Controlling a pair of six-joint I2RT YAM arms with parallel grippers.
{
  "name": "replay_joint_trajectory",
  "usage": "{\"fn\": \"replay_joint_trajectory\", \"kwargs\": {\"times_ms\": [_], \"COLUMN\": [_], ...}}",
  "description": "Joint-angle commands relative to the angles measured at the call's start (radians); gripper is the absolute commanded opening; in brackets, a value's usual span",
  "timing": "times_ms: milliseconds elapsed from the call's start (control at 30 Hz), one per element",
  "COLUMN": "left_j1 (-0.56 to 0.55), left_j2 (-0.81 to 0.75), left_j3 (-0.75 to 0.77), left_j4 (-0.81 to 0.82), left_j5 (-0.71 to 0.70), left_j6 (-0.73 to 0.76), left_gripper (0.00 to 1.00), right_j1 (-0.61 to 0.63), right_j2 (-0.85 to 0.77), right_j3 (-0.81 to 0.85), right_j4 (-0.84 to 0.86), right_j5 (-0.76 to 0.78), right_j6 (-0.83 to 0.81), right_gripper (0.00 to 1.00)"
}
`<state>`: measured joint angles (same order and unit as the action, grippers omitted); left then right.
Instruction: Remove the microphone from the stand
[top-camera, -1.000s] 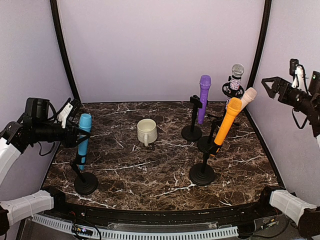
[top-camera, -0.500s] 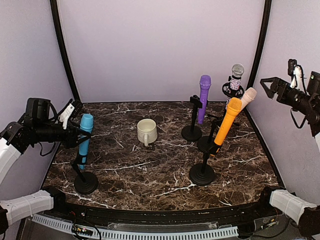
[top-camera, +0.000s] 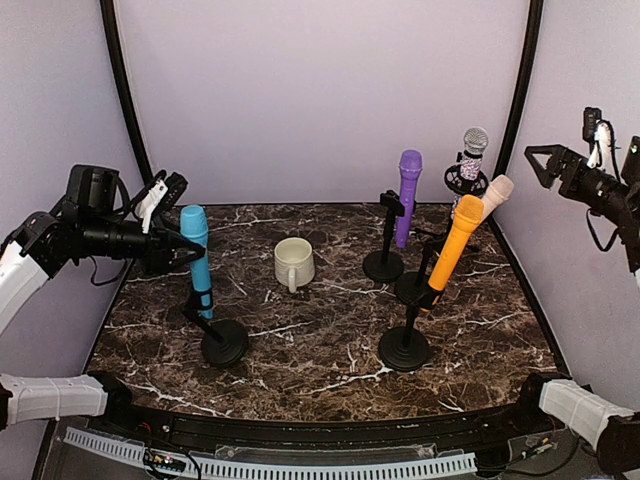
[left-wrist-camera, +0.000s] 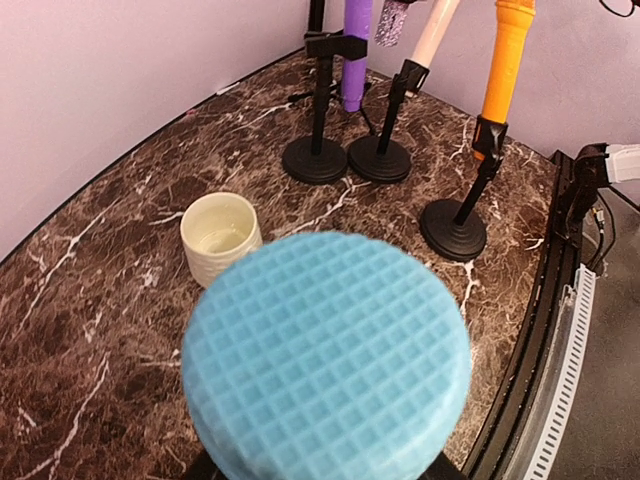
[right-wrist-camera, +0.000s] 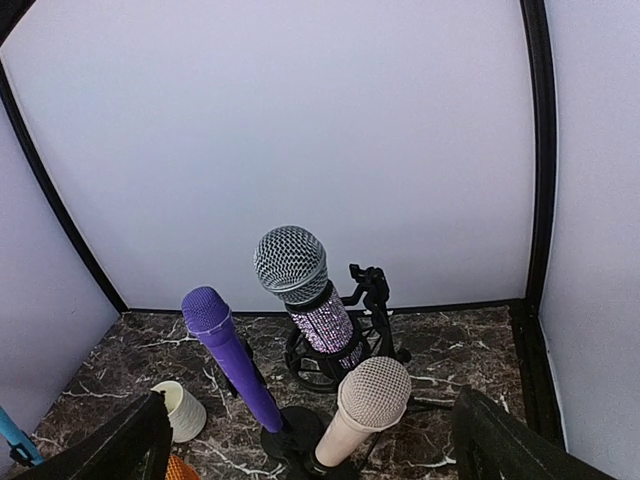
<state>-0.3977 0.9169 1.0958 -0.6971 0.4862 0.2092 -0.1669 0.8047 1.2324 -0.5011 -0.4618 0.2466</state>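
Blue microphone (top-camera: 197, 262): left part of counter (top-camera: 320, 345), clenched just below its head by left hand (top-camera: 176, 243).
Change: microphone and its stand (top-camera: 224, 342) have shifted rightward together, toward the cup (top-camera: 293, 263). The microphone looks still clipped in, so removal is judged not yet achieved.
Right hand (top-camera: 538, 168): released, spread wide, far right above the counter.
Brands, labels, writing: none legible.

Tabletop, dark brown marble pattern with white veins (top-camera: 320, 330). Carries:
- Cream ribbed mug (top-camera: 293, 264), just beyond the left gripper's (top-camera: 183, 243) fingertips.
- Three black round stand bases, well past the mug from that gripper: two rear (top-camera: 383, 266) (top-camera: 413, 288), one nearer (top-camera: 404, 350).
- Fourth black round base (top-camera: 225, 343), directly below the gripper; whether it touches the table cannot be told.
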Motion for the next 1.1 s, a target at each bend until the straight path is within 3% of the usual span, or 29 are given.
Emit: {"fn": "replay_joint_trajectory", "kwargs": {"times_ms": [0,367,800,933,1067], "left_j1": [-0.082,-0.362,-0.494,-0.512,-0.514], "left_j2": [0.032,0.234,0.43,0.45,0.455], "left_j3": [0.099,0.201,0.315,0.297,0.282], "left_j4": [0.149,0.215,0.199,0.229,0.26], "left_j5": [0.038,-0.12,-0.176,-0.166,-0.16], "left_j6": [-0.013,0.044,0.106,0.085,0.06], "left_gripper": [0.0,0.0,0.0,0.12,0.34], "right_j1": [-0.003,-0.003,0.003,0.011,0.039], "right_j2": [-0.014,-0.024,-0.045,-0.042,-0.026], "right_j3": [0.043,0.046,0.015,0.022,0.03], "right_j4": [0.056,0.104,0.112,0.118,0.123], "right_j5": [-0.002,-0.02,-0.068,-0.088,-0.098], "right_j6": [0.017,0.058,0.091,0.168,0.21], "right_gripper": [0.98,0.98,0.97,0.96,0.96]}}
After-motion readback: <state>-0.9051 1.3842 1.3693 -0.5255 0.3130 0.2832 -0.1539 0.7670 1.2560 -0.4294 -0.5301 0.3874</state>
